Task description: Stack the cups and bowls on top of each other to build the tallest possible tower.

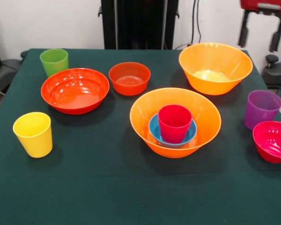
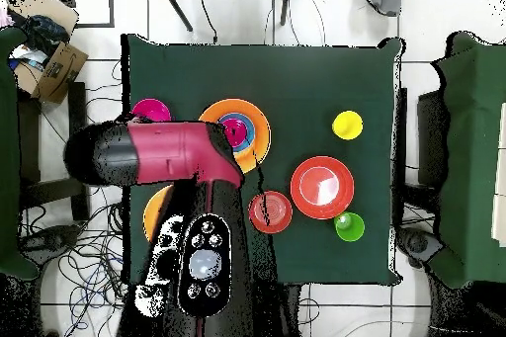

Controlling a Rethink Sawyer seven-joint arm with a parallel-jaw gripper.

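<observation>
I am building the tower (image 1: 175, 123): crimson-pink cup (image 1: 174, 123) in blue bowl (image 1: 172, 133) in orange bowl (image 1: 145, 112), mid-table. My arm (image 2: 163, 155) is hanging over the base-side edge; I can see my gripper. Next piece should be going on centered.

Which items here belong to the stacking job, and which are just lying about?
Job:
tower: large orange bowl holding blue bowl and crimson-pink cup
second large orange bowl
wide red-orange bowl
small red-orange bowl
magenta bowl
green cup
yellow cup
purple cup

Lying about:
cardboard box on the floor
cables
</observation>
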